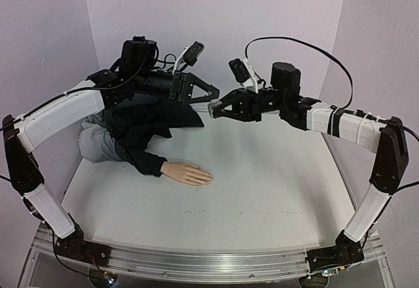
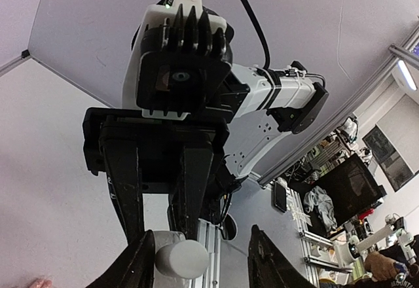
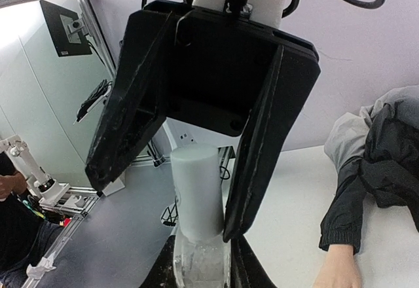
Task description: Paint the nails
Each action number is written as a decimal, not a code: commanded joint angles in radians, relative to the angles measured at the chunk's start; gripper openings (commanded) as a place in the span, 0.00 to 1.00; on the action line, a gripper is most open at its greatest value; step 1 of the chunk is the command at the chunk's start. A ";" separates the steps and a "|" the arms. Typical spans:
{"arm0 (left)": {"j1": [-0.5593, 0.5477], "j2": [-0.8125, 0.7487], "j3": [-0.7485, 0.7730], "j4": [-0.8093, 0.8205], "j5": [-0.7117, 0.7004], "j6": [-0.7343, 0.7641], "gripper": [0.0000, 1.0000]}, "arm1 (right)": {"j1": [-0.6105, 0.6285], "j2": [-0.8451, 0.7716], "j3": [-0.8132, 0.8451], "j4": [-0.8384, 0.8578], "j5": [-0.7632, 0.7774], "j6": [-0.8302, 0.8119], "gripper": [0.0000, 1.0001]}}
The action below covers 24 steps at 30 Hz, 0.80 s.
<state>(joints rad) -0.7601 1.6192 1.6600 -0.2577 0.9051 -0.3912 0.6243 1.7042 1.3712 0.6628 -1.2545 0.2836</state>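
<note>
The pale mannequin hand (image 1: 188, 173) lies flat on the table, coming out of a dark sleeve (image 1: 145, 160). Its nails (image 1: 208, 178) are too small to make out. High above the table, my right gripper (image 1: 215, 109) (image 3: 201, 252) is shut on a small clear bottle (image 3: 200, 265) with a white cap (image 3: 195, 193). My left gripper (image 1: 211, 97) (image 2: 201, 234) faces it with its jaws apart around the cap (image 2: 183, 259). One finger (image 3: 262, 163) lies against the cap and the other (image 3: 124, 137) stands clear of it.
A grey and black jacket (image 1: 127, 127) is bunched at the back left of the white table (image 1: 262, 190), behind the sleeve. Purple walls close in the back and sides. The table's metal front rail (image 1: 196, 262) carries both arm bases.
</note>
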 commanded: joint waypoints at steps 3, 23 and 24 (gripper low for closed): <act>-0.016 -0.005 0.054 0.026 -0.050 0.038 0.38 | 0.000 -0.019 -0.001 0.103 0.016 0.032 0.00; -0.050 0.026 0.106 -0.322 -0.837 -0.016 0.00 | 0.317 -0.091 -0.077 0.068 1.977 -0.260 0.00; -0.051 0.029 0.109 -0.322 -0.829 -0.028 0.00 | 0.320 -0.081 -0.060 0.067 1.949 -0.267 0.00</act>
<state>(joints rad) -0.8005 1.6360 1.7184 -0.4747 0.2157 -0.3431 0.9218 1.6459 1.2739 0.6155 0.0761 0.1635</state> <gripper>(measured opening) 0.172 0.213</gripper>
